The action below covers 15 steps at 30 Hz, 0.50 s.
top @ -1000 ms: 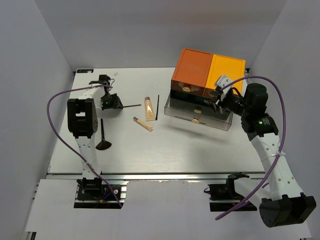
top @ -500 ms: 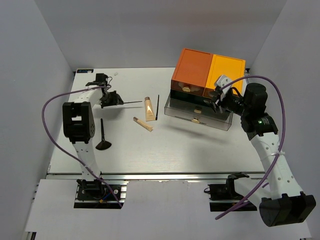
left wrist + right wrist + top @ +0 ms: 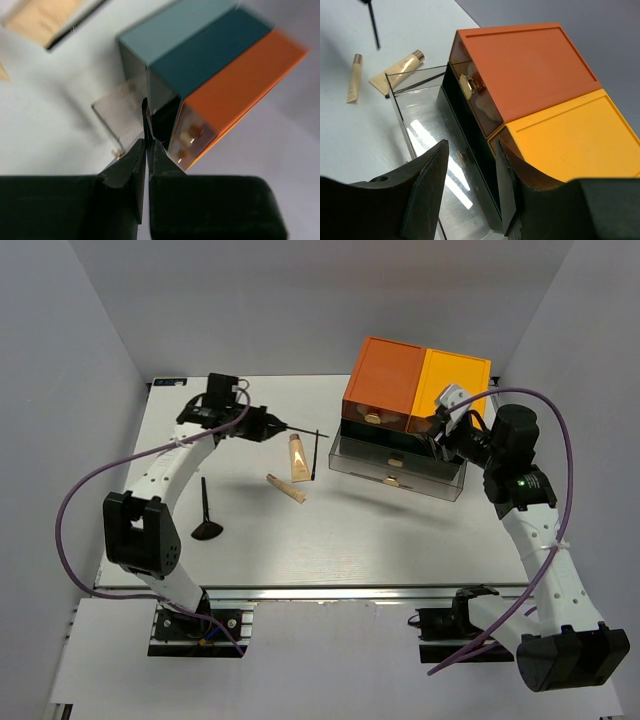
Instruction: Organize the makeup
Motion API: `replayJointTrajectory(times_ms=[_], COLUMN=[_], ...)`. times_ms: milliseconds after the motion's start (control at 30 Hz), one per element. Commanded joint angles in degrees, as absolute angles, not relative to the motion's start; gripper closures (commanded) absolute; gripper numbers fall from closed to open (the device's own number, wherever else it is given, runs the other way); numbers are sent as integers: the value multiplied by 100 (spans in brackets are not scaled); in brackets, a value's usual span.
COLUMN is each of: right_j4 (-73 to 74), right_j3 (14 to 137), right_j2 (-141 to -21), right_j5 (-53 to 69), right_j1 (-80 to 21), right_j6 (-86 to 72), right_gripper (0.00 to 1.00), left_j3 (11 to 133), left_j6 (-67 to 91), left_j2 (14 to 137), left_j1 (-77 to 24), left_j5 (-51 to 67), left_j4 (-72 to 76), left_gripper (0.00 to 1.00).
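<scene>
Drawer box (image 3: 415, 390), orange on top and dark below, is taken as the landmark. Its clear lower drawer (image 3: 398, 468) is pulled out on the box's near side. The right gripper (image 3: 470, 172) is held over the right part of that drawer, its fingers spread apart with nothing between them. The left gripper (image 3: 146, 150) is raised well to the left of the box, its fingers pressed together on a thin black pencil (image 3: 145, 116) whose free end is pointed toward the box. On the table (image 3: 400, 540), a black brush (image 3: 206, 516) lies farthest left of the box. A beige tube (image 3: 298, 457), a tan stick (image 3: 285, 488) and a second thin pencil (image 3: 313, 454) lie nearer, just off the drawer's left end.

The step in hand is judged to be carrying the held pencil to the open drawer. The pencil is gripped near one end, so a slow, level carry is advised. It should be brought over the drawer's left part, away from the right gripper, and turned along the drawer's long side so that it is not left bridging the rim. It should be lowered between the walls before being released.
</scene>
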<state>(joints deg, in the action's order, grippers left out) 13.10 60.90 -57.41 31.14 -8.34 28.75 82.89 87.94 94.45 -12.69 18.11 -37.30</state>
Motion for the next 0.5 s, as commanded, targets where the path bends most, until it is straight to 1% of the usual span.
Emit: replayJointTrajectory(times_ms=[0,67,200,267,333,467], right_j4=[906,774,756,861,931,1081], right_j3=[6108,6117,6117,6117,6082,5977], right_j2=[-5704,-5643,-5537,-5450,-5370,-5151], right_j5=[2962,2909,2935,2971,2988,2953], right_j1=[-747,-712,-642,-633,-633,-633], right_j6=[2690,2611,2487,2479,2479,2487], right_gripper=[52,52,52,52,52,52], left_j3=[8183,8156,8647,9112,9664,10316], left_j6=[8736,8850,9105,9289,9404,9527], left_j2=[9281,9395,10175,10484,10887,11293], left_j1=[-1844,-2239,-2882,-3171,-3287,-3427], left_j5=[1996,1978,1819,1741,1670,1574], left_j4=[-3709,-3499,-3175,-3129,-3146,-3252], left_gripper=[100,100,100,100,100,100])
